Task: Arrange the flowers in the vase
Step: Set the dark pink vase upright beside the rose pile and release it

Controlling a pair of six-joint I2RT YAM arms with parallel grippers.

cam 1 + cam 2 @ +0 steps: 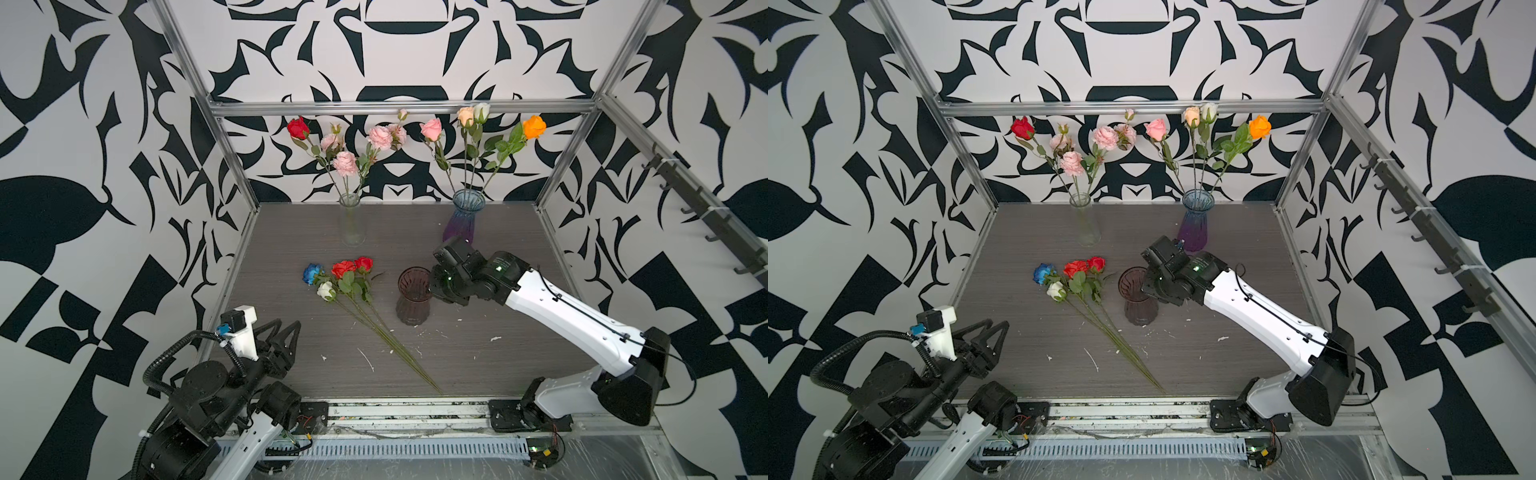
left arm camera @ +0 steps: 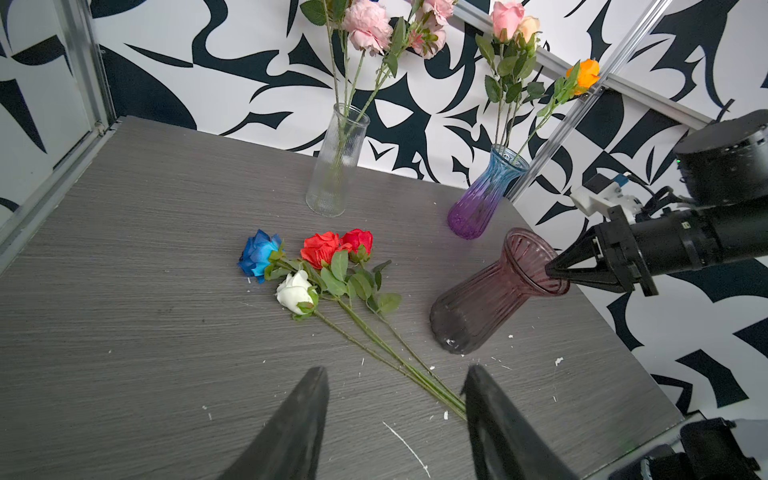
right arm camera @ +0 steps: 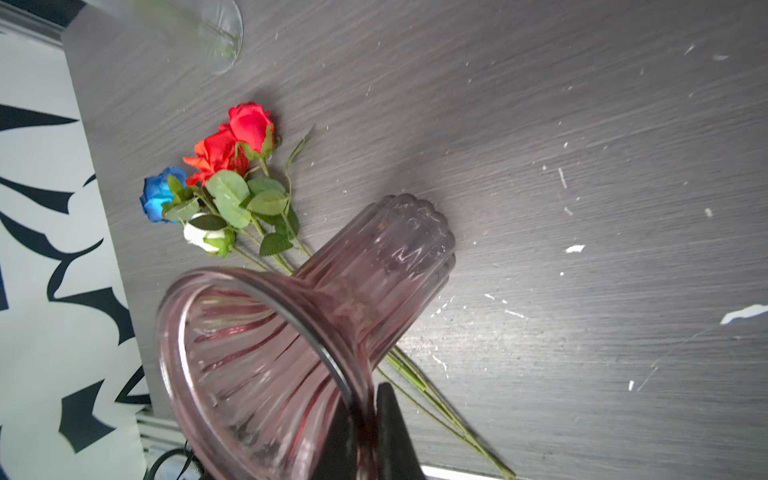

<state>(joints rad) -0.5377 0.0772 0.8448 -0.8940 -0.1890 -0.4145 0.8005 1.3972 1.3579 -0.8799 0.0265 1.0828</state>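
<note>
- Right hand [image 2: 555,270] pinches the flared rim of the ribbed mauve vase [image 1: 413,305], one finger inside the mouth and one outside, as the right wrist view shows; the vase sits near the middle of the grey worktop [image 1: 291,232], and whether it stands square or is tipped cannot be told.
- Four loose flowers [image 1: 338,278] lie flat just left of the mauve vase: a blue rose [image 1: 312,273], two red roses [image 1: 344,269] and a white rose [image 1: 326,290], heads together.
- Their green stems [image 1: 386,336] run in a bundle past the foot of the vase and end close to the front edge.
- Left hand [image 1: 288,328] hangs over the front-left corner of the worktop, fingers spread, nothing between them.
- At the back edge, a clear vase [image 1: 352,224] holds a crimson rose [image 1: 298,127] and pink ruffled blooms [image 1: 345,163].
- To its right along the same edge, apart from it, a blue-to-purple vase [image 1: 461,220] holds a pink rose [image 1: 431,129], a peach rose [image 1: 465,115], a cream rose [image 1: 481,111] and an orange rose [image 1: 534,126].
- White flecks [image 1: 368,359] dot the front half of the worktop.
</note>
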